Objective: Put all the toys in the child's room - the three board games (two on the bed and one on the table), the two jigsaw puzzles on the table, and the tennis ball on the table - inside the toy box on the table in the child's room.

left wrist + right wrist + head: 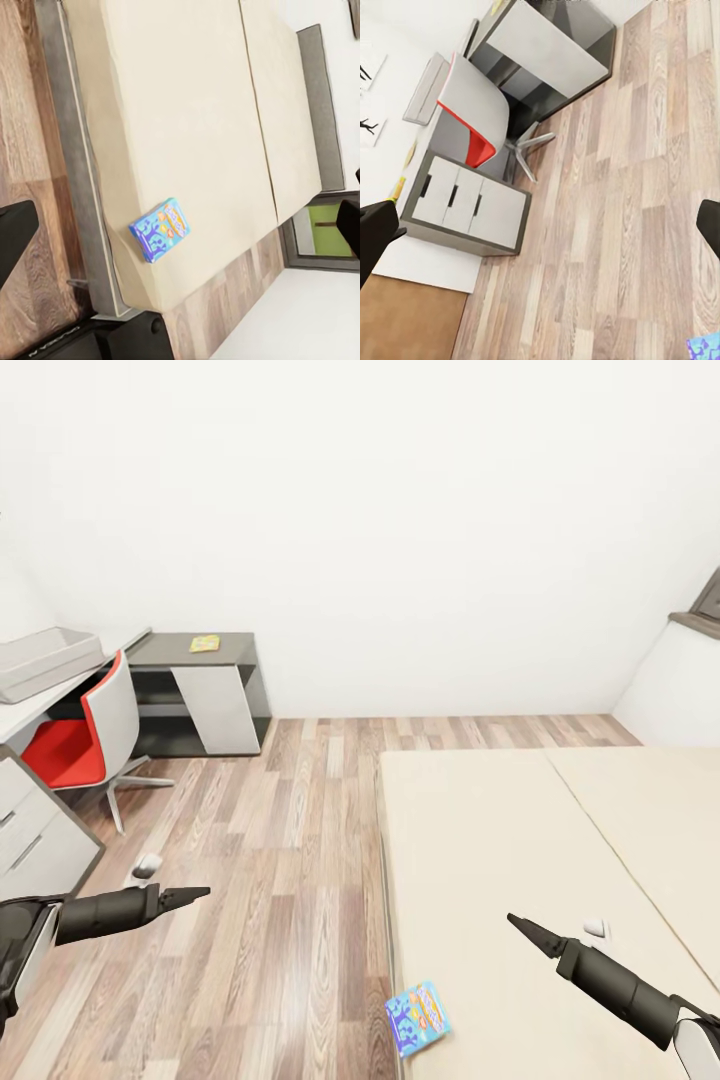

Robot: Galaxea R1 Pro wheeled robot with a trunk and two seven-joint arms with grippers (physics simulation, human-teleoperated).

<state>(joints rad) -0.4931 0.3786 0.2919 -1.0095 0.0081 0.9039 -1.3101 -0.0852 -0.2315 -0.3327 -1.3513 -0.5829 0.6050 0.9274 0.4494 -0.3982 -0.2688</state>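
Both empty, the left gripper [195,893] and right gripper [520,926] hang wide-fingered, the right one near the blue board game [417,1017] on the bed's [500,840] near corner, seemingly next to grasp, toy box [45,660] far left.

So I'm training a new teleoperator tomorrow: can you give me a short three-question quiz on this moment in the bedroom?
1. True or false: the light blue board game lies on the floor.
2. Multiple choice: the red-seated chair stands (A) by the table, (B) on the bed, (C) against the far right wall.
3. Fill in: the toy box sits on the ____.

Key
1. False. It lies on the bed, near the mattress edge, to the left of the right gripper and across the floor from the left gripper.
2. A.
3. Table.
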